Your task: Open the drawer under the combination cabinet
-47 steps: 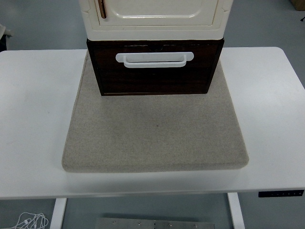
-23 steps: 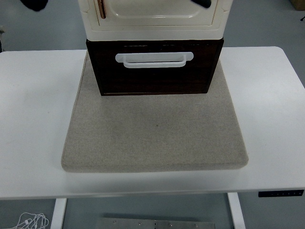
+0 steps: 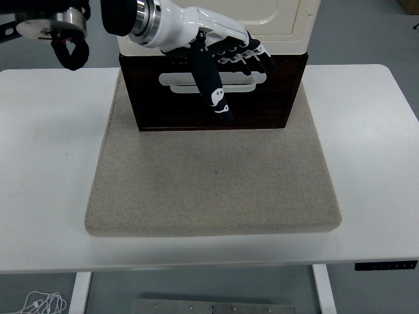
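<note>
At the upper middle of the frame the cream combination cabinet [image 3: 288,26] stands on a grey felt mat [image 3: 213,183], which lies on the white counter [image 3: 46,163]. Under the cabinet is the dark brown drawer [image 3: 157,108], its front facing the near edge, with a white handle [image 3: 180,82] across it. The drawer front lies flush with its frame, so it looks closed. The left robot hand [image 3: 219,55] comes in from the upper left of the frame and hangs in front of the drawer, over the handle. Its fingers [image 3: 252,57] are spread and hold nothing; the thumb [image 3: 213,88] points down across the handle. I cannot tell if it touches the handle.
</note>
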Available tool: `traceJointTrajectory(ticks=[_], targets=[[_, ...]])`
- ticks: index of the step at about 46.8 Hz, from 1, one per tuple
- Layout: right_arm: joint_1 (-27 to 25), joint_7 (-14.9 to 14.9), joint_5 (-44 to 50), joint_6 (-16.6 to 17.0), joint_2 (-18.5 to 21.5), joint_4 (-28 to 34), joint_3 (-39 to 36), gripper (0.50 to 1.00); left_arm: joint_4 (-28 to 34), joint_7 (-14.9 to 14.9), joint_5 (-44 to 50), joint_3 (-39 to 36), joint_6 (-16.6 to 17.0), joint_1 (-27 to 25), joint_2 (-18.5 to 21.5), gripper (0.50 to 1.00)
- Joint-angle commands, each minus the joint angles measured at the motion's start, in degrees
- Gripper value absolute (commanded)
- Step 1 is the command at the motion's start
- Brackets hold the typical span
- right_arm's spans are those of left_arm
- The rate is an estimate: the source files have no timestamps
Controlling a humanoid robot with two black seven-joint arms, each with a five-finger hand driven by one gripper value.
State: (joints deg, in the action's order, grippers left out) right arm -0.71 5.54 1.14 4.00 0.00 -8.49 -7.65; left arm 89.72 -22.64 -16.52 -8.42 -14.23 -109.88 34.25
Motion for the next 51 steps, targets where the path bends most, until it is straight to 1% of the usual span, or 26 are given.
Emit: traceJointTrajectory(ticks=[1,6,8,15,19,23,35,51], targets=[[0.00,0.00,0.00,0.04,0.00,-0.03,0.00,0.926,-0.16,-2.40,0.17,-1.60,1.57,0.19,-1.12,1.000],[0.00,0.00,0.00,0.04,0.00,0.05,0.09,0.926,-0.25,-4.08,0.26,-3.00,5.79,0.46,-1.65,1.000],[0.00,0.00,0.00,-0.05,0.00,0.05,0.00,0.926,-0.25,-4.17,0.26,-3.70,6.93,0.46,-1.73,1.000],[0.00,0.00,0.00,-0.05,0.00,-0.03,0.00,0.926,-0.16,-4.25,0.26,-5.46,8.16,0.55,-1.73,1.000],[0.00,0.00,0.00,0.04,0.00,0.05,0.00,0.928,-0.25,-4.78,0.35,-5.55,9.31,0.55,-1.82,1.000],[0.00,0.00,0.00,0.04,0.00,-0.03,0.00,0.926,-0.60,-5.66,0.88,-5.64,9.40,0.55,-2.17,1.000],[0.00,0.00,0.00,-0.05,0.00,0.05,0.00,0.926,-3.85,-5.92,0.79,-5.64,9.31,0.55,-4.02,1.000],[0.00,0.00,0.00,-0.05,0.00,-0.03,0.00,0.926,-4.56,-6.01,0.79,-7.40,9.40,0.72,-4.28,1.000]])
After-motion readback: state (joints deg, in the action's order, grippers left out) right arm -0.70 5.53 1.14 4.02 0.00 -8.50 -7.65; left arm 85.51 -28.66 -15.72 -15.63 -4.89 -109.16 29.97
